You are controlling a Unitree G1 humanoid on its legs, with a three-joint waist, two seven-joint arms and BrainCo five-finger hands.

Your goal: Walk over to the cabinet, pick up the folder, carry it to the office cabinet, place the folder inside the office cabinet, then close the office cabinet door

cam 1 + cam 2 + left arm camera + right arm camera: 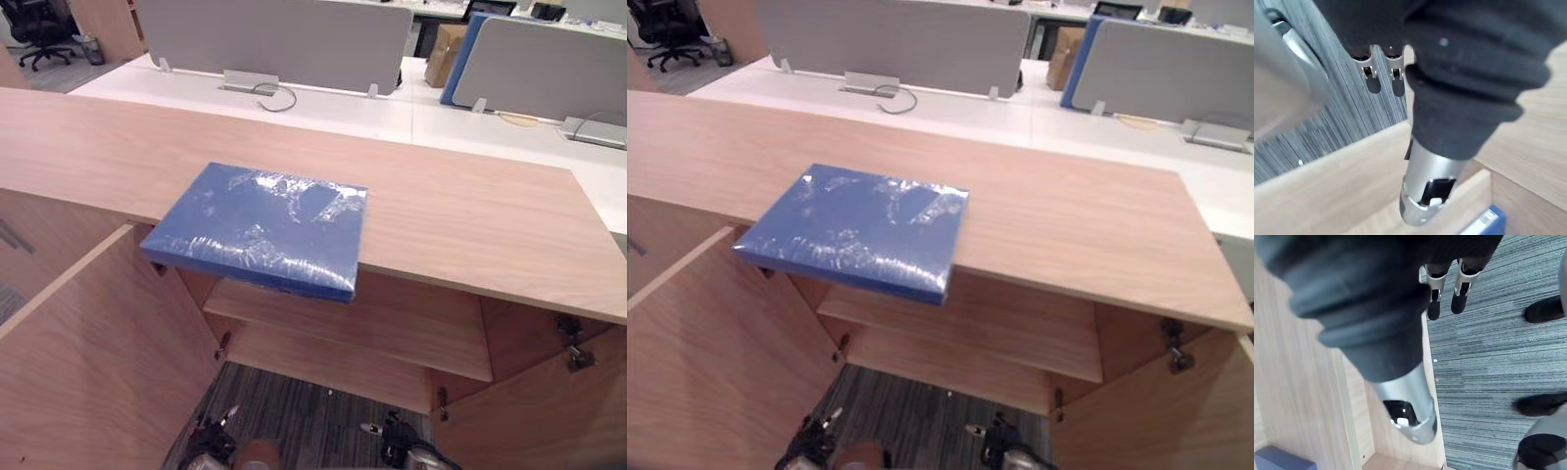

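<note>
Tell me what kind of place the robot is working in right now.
Most likely an open-plan office: white desks with grey divider screens stand behind the wooden cabinet, a black swivel chair sits at the far left, and the floor is grey striped carpet.

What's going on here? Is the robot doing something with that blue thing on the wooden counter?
The robot stands facing a wooden cabinet whose two doors are swung open below. The blue folder lies flat on the cabinet's top, its near edge jutting out over the front, and nothing touches it. The left hand and right hand hang low near the floor, fingers relaxed and holding nothing. The pick-up has not yet begun.
</note>
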